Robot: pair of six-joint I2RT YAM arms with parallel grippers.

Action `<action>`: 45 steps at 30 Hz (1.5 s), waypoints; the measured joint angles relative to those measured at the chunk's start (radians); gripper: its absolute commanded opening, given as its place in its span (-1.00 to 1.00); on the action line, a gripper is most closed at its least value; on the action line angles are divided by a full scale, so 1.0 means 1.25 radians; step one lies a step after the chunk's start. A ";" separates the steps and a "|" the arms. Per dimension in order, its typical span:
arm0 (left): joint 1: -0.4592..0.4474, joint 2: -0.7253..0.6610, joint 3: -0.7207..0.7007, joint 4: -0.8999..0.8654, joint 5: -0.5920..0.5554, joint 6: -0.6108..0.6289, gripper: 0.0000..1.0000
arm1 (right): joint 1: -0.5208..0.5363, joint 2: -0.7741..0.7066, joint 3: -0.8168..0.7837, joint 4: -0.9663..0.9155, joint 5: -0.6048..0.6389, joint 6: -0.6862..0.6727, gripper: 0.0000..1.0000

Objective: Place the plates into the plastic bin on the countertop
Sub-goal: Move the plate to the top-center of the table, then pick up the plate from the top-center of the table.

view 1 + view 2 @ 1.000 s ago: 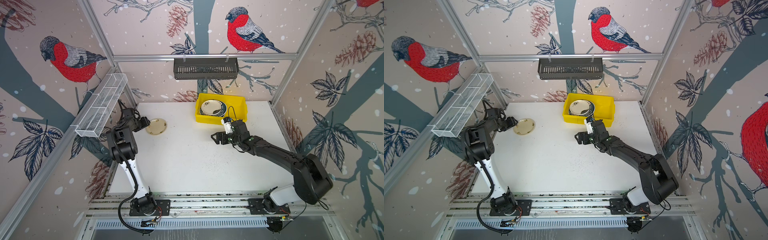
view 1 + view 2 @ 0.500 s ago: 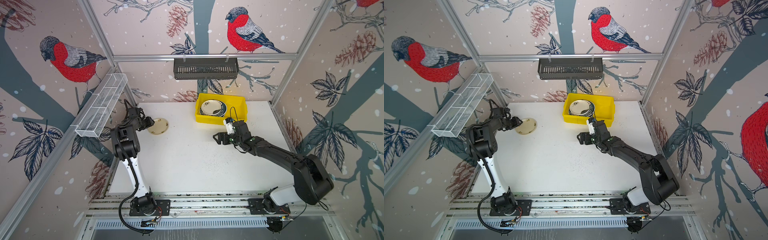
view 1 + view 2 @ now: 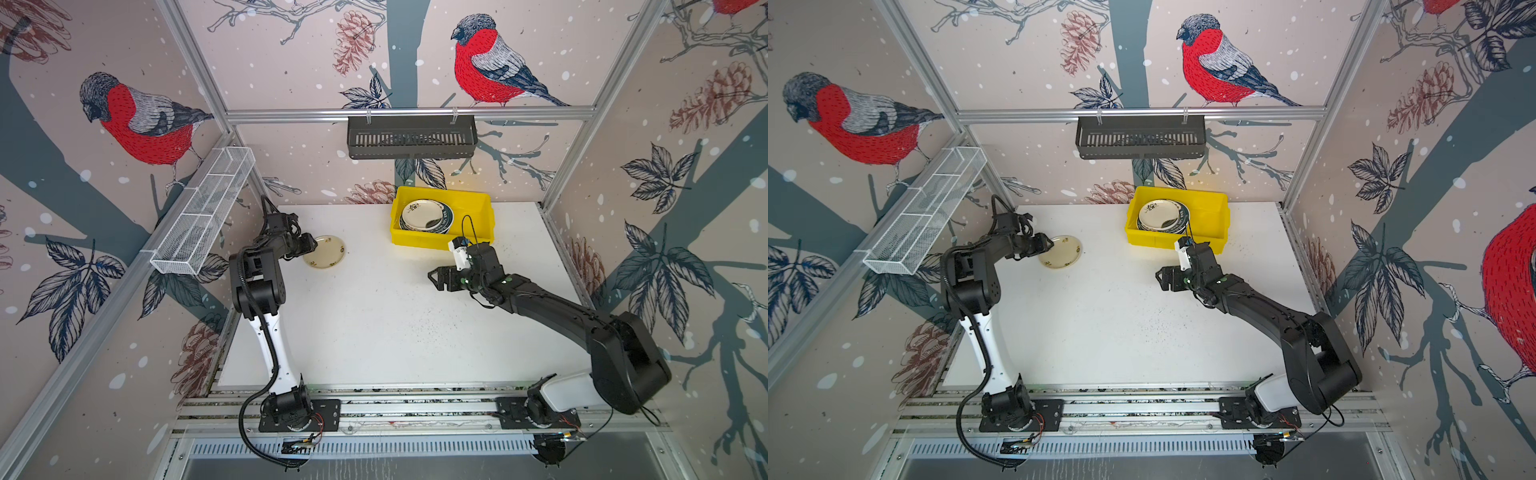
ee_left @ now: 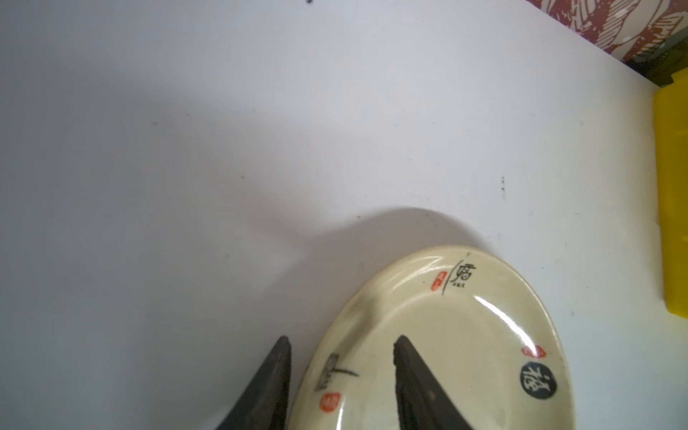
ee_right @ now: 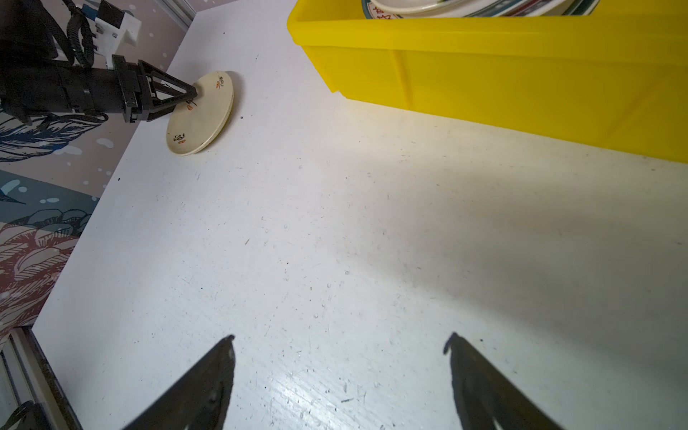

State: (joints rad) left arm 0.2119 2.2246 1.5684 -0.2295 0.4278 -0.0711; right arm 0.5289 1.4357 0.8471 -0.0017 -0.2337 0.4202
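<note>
One cream plate (image 3: 324,257), one yellow bin (image 3: 440,242), stack (image 3: 426,214) inside uncountable; left claw (image 3: 316,246), right claw (image 3: 433,279), that's two; dark basket (image 3: 411,137), mesh basket (image 3: 203,212), two more.

The left arm (image 3: 257,286) folds up the frame's left side, the left tool (image 3: 315,248) with its jaws partly apart. The right arm (image 3: 552,307) stretches from lower right toward centre, the right tool (image 3: 430,279) spread wide.

Left wrist: your cream plate (image 4: 465,316) runs off the lower edge, yellow bin (image 4: 674,204) off the right | right wrist: binned plates (image 5: 420,5) cropped at top.
</note>
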 measured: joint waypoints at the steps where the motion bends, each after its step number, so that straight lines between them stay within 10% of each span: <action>1: -0.009 -0.001 -0.004 0.000 0.007 0.000 -0.11 | 0.000 -0.002 -0.001 -0.002 0.000 0.000 0.79; 45: -0.190 -0.125 -0.274 0.156 0.138 -0.168 -0.68 | -0.001 -0.001 -0.021 0.003 -0.016 0.060 0.79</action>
State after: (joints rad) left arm -0.0250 2.0678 1.2259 -0.0349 0.5999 -0.2810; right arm 0.5278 1.4342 0.8211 0.0017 -0.2543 0.4950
